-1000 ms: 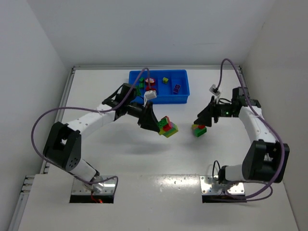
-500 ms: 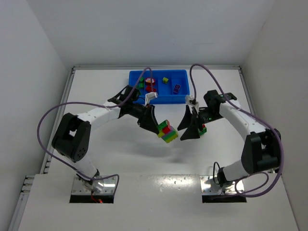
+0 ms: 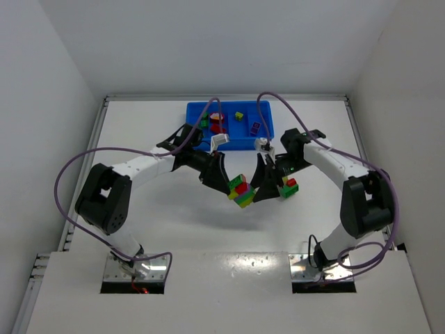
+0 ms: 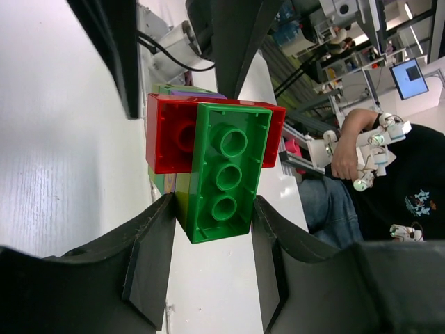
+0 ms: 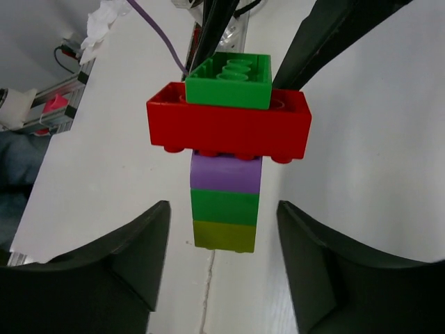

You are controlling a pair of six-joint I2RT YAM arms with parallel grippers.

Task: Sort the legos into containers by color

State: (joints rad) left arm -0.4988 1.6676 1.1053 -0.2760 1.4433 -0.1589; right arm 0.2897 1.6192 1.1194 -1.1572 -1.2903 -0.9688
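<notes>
Left gripper [image 4: 212, 209] clamped the multicoloured lego clump [image 3: 242, 191]; right gripper [image 5: 222, 209] had its jaws apart either side of it, not gripping. Risk: an off-centre pull could wrench the clump loose; bricks would scatter.

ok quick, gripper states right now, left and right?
Left gripper: closed on the multicoloured lego clump.
Right gripper: open, straddling that clump without touching it.

A robotics lab: a white-walled test table [image 3: 181, 229] strung with purple cable [image 3: 66, 174], beyond it a seated person [image 4: 410, 181] and 1 monitor [image 4: 409, 78].
</notes>
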